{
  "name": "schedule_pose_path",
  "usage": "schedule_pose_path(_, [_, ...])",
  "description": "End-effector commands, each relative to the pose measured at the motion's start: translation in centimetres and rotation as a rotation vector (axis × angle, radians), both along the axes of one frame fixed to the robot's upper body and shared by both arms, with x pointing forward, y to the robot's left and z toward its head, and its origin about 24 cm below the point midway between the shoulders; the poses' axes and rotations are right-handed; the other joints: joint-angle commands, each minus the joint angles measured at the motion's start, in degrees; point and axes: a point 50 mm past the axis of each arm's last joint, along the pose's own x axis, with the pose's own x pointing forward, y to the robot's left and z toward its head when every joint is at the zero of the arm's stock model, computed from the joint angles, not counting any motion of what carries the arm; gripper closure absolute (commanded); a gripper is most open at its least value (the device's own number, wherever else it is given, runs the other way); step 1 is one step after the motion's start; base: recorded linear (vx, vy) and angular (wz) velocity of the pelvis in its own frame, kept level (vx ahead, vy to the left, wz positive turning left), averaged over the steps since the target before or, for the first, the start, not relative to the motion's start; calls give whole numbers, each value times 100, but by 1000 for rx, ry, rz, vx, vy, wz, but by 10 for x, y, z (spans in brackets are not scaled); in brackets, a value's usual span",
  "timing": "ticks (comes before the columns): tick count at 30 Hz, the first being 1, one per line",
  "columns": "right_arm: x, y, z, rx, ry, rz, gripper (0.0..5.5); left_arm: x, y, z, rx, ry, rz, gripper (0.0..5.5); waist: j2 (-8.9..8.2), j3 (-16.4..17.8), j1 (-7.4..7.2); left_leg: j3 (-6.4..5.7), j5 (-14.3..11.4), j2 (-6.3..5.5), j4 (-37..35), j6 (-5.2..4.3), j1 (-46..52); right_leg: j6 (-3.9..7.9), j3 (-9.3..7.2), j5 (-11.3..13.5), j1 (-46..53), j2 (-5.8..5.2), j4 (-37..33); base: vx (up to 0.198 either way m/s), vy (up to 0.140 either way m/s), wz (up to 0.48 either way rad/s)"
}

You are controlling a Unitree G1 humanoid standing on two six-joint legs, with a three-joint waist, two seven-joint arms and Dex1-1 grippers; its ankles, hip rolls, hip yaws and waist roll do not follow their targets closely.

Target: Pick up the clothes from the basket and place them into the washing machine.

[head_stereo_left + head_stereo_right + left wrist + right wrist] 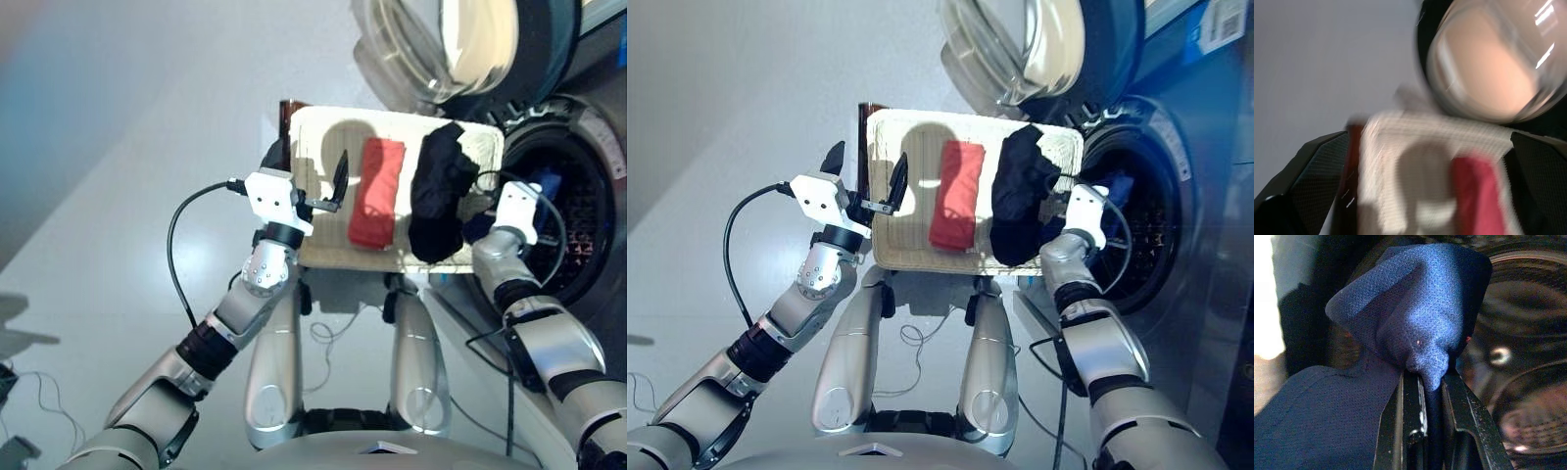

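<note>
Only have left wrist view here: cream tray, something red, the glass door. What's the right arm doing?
Observer: The right gripper is shut on the navy cloth, pinched between its fingers.
Operator: Where is it relative to the washer?
Observer: At the porthole of the washing machine; the door is swung open above.
Operator: What's left in the basket?
Observer: The red cloth lies in the basket; the black cloth lies beside it.
Operator: Left gripper holding anything?
Observer: No, the left gripper is open, at the basket's left rim.
</note>
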Motion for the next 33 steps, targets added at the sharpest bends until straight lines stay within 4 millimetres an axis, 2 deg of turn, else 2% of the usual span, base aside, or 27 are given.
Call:
schedule_pose_path(1, [-20,-48,38,-111,-55,-181,550,-13,-4,21,-42,-106,-42,0,116,-64,47,42,-729,142,805,-475,-94,87,329,321,-496,56,54,0,0,0])
schedule_pose_path(3, [-22,-54,45,-122,-63,-203,550,-13,-2,23,-37,-114,-32,0,138,-64,37,42,-725,140,818,-475,-175,81,343,315,-590,56,88,0,0,0])
schedule_pose_path(4, [-26,-63,55,-130,-74,-250,550,-13,2,25,-42,-125,-17,0,166,-64,33,44,-723,135,811,-480,-282,67,354,308,-720,76,86,0,0,0])
schedule_pose_path(8, [-33,-74,67,-154,-81,-320,550,-13,5,29,-41,-142,10,0,178,-64,-16,44,-726,132,836,-470,-500,54,400,307,-959,105,108,0,0,0])
schedule_pose_path(14, [-46,-91,75,-70,-157,-397,550,-14,11,37,-38,-181,44,0,187,-64,-92,20,-730,97,814,-462,-693,66,440,313,-1202,124,118,0,0,0])
schedule_pose_path(19, [-47,-91,70,-22,-183,-376,550,-12,13,39,-31,-188,55,0,181,-64,-106,27,-723,86,813,-445,-729,64,456,312,-1275,120,146,0,0,0])
schedule_pose_path(20, [-47,-91,70,27,-218,-382,67,-12,14,40,-36,-191,57,0,180,-64,-112,28,-738,75,813,-428,-717,59,466,307,-1267,123,147,0,0,0])
schedule_pose_path(21, [-47,-91,69,28,-218,-382,0,-12,14,40,-36,-191,57,0,176,-64,-110,32,-739,75,814,-427,-716,59,470,306,-1269,123,149,0,0,0])
schedule_pose_path(26, [-30,-71,63,89,-295,-238,0,-11,13,43,-58,-197,47,0,132,-64,-162,59,-754,55,791,-403,-622,50,521,314,-1198,134,98,0,0,0])
schedule_pose_path(28, [-29,-69,63,112,-320,-222,0,-11,13,43,-60,-195,46,0,122,-64,-165,60,-758,50,782,-403,-590,49,527,308,-1173,133,95,0,0,0])
schedule_pose_path(29, [-22,-57,60,200,-410,-169,0,-9,11,42,-75,-188,42,0,106,-64,-189,60,-767,51,786,-397,-539,46,537,298,-1108,141,84,0,0,0])
schedule_pose_path(30, [-22,-57,59,201,-410,-169,0,-10,11,42,-74,-186,42,0,99,-64,-183,62,-767,50,783,-397,-528,46,537,296,-1098,140,83,0,0,0])
schedule_pose_path(31, [-18,-48,58,229,-456,-127,0,-9,11,41,-82,-182,41,0,75,-64,-198,68,-770,57,776,-392,-496,46,537,291,-1075,146,87,0,0,0])
schedule_pose_path(32, [-9,-26,56,247,-514,3,0,-8,12,42,-82,-183,47,0,29,-64,-250,78,-765,60,770,-389,-470,39,547,298,-1045,158,67,0,0,0])
schedule_pose_path(33, [-9,-25,54,249,-512,2,0,-8,12,41,-80,-181,47,0,16,-64,-246,83,-763,57,764,-388,-453,39,551,296,-1033,155,67,0,0,0])
